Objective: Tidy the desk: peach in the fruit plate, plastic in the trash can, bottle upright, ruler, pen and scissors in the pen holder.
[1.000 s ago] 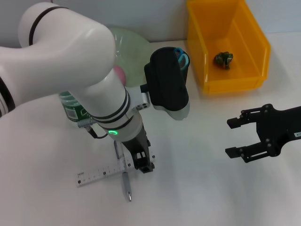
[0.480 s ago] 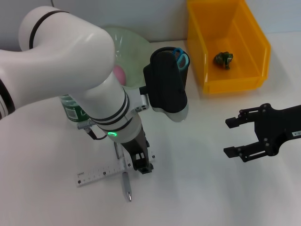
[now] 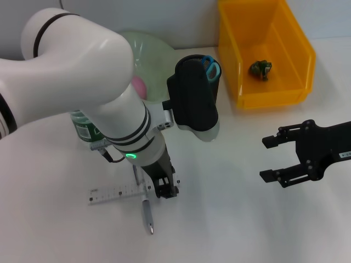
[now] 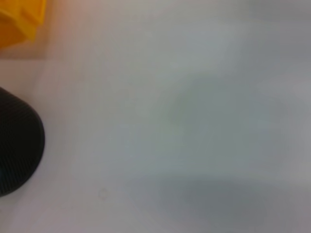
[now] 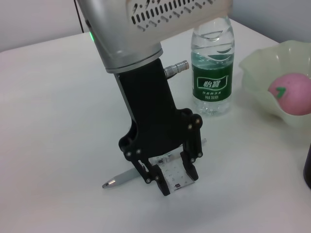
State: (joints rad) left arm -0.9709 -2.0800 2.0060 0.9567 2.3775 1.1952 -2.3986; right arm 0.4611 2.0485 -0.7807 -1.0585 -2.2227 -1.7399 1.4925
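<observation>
My left gripper (image 3: pixel 164 192) reaches down to the table, shut on one end of the clear ruler (image 3: pixel 115 194); the right wrist view shows the left gripper (image 5: pixel 174 180) with its fingers clamping the ruler (image 5: pixel 175 175). A silver pen (image 3: pixel 147 215) lies crosswise under it. The bottle (image 5: pixel 212 73) stands upright behind the arm. A pink peach (image 5: pixel 291 94) lies in the green fruit plate (image 5: pixel 257 73). Blue scissors (image 3: pixel 211 67) stick out of the black pen holder (image 3: pixel 216 86). Crumpled plastic (image 3: pixel 261 68) sits in the yellow trash can (image 3: pixel 241 55). My right gripper (image 3: pixel 272 159) hovers open at the right.
The left arm's bulk covers most of the bottle (image 3: pixel 82 129) and part of the fruit plate (image 3: pixel 151 52) in the head view. The left wrist view shows bare white table (image 4: pixel 194 121), the pen holder (image 4: pixel 14 141) and a corner of the trash can (image 4: pixel 19 19).
The ruler's free end has swung up, so it lies more level than before. The left gripper stays at its end. The right gripper has hardly moved.
</observation>
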